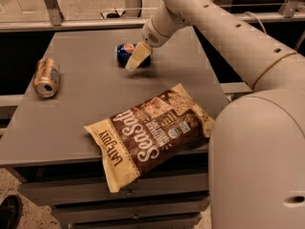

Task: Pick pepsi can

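Note:
The pepsi can (pixel 125 52), dark blue with a round red, white and blue logo, lies on its side at the back middle of the grey table (pixel 86 99). My gripper (pixel 135 58) hangs from the white arm that comes in from the upper right. Its pale fingers point down and left, right in front of the can and partly covering its right half.
A gold can (pixel 46 77) lies on its side near the table's left edge. A brown and cream chip bag (pixel 150 132) lies at the front of the table, overhanging the front edge. Metal rails run behind the table.

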`<state>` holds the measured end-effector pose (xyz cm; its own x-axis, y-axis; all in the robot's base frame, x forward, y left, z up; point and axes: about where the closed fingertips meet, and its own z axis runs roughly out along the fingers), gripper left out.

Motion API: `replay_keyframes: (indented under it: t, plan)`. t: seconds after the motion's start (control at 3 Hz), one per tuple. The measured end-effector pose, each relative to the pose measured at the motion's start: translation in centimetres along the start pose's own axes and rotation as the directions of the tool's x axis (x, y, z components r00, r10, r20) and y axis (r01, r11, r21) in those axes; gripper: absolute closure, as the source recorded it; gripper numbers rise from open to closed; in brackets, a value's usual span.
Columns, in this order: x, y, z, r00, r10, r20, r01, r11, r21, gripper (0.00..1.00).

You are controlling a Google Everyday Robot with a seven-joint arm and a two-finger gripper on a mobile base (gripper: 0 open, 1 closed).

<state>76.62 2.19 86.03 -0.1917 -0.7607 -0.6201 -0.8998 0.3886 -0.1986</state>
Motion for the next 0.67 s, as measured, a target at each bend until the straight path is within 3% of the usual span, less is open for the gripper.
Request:
replay_keyframes:
  t: [0.33, 0.67]
  plan:
    - [0.3, 0.1, 1.0, 0.999, 0.009, -0.037, -0.009, 0.9997, -0.021, 0.18]
    - [0.5, 1.2, -0.3, 0.999, 0.007, -0.044, -0.011, 0.9954, -0.095, 0.49]
